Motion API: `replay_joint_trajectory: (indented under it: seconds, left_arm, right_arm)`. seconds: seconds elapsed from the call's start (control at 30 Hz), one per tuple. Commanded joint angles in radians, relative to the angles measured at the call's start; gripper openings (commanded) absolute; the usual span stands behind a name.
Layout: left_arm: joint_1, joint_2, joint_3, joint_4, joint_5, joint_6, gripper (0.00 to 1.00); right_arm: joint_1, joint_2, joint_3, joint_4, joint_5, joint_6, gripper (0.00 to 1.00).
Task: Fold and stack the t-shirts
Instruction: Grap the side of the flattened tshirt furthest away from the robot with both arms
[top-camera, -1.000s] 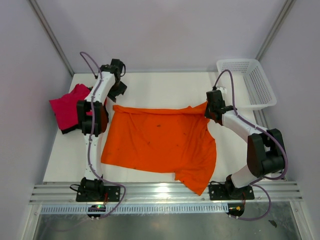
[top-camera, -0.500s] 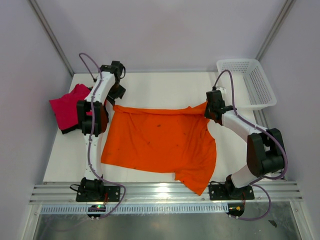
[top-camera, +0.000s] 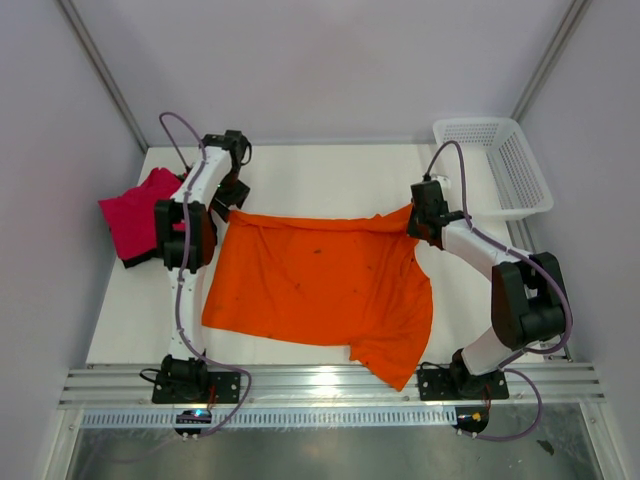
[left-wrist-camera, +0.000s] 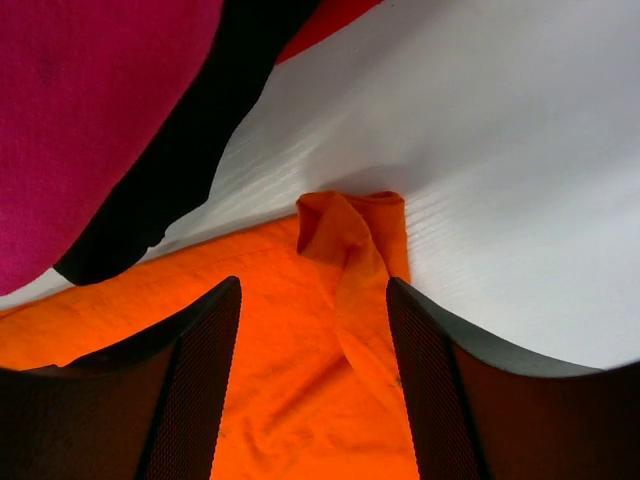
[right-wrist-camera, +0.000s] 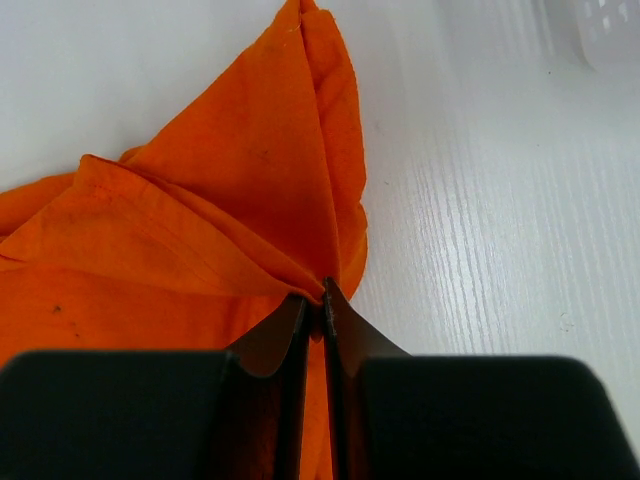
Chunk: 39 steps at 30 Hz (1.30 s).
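Observation:
The orange t-shirt (top-camera: 320, 285) lies spread across the middle of the white table. My right gripper (top-camera: 415, 222) is shut on its far right corner; in the right wrist view the jaws pinch a fold of the orange t-shirt (right-wrist-camera: 250, 220). My left gripper (top-camera: 226, 203) is open just above the shirt's far left corner, with the bunched orange corner (left-wrist-camera: 350, 240) between its fingers (left-wrist-camera: 200, 370). The magenta-pink t-shirt (top-camera: 135, 215) lies folded on the black t-shirt (top-camera: 135, 260) at the left edge; both show in the left wrist view, pink (left-wrist-camera: 90, 110) and black (left-wrist-camera: 190, 150).
A white mesh basket (top-camera: 500, 165) stands at the far right corner. The orange shirt's lower right part hangs over the table's near edge (top-camera: 395, 365) onto the metal rail.
My left gripper has moved nearer, from behind the shirt down to its far left corner. The right gripper and the shirt have stayed put.

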Motion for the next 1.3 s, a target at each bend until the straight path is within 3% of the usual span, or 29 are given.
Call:
replay_joint_trajectory:
  seconds: [0.0, 0.13, 0.23, 0.3, 0.33, 0.43, 0.8, 1.27]
  left_arm:
    - [0.006, 0.009, -0.009, 0.017, -0.024, -0.025, 0.62]
    - [0.006, 0.029, -0.01, 0.026, -0.019, -0.021, 0.57]
    - [0.004, 0.036, -0.015, 0.038, -0.014, -0.01, 0.46]
    - [0.006, 0.033, -0.022, 0.051, -0.013, -0.005, 0.28]
    - [0.006, 0.032, -0.022, 0.055, -0.013, -0.001, 0.12]
    - [0.006, 0.029, -0.021, 0.065, -0.013, 0.005, 0.03]
    - [0.006, -0.057, 0.01, 0.065, -0.039, 0.05, 0.02]
    - [0.006, -0.204, 0.097, 0.038, -0.094, 0.107, 0.02]
  right_arm:
    - [0.002, -0.001, 0.03, 0.039, 0.013, 0.005, 0.12]
    - [0.002, 0.0, 0.03, 0.039, 0.019, 0.003, 0.13]
    - [0.002, 0.002, 0.033, 0.036, 0.022, 0.003, 0.12]
    - [0.003, 0.004, 0.034, 0.036, 0.022, 0.006, 0.12]
    - [0.002, 0.005, 0.033, 0.036, 0.024, 0.008, 0.12]
    - [0.002, 0.008, 0.034, 0.036, 0.024, 0.013, 0.12]
    - [0.002, -0.039, 0.044, 0.047, 0.056, 0.007, 0.1]
    - [0.002, -0.11, 0.212, 0.002, 0.167, -0.098, 0.05]
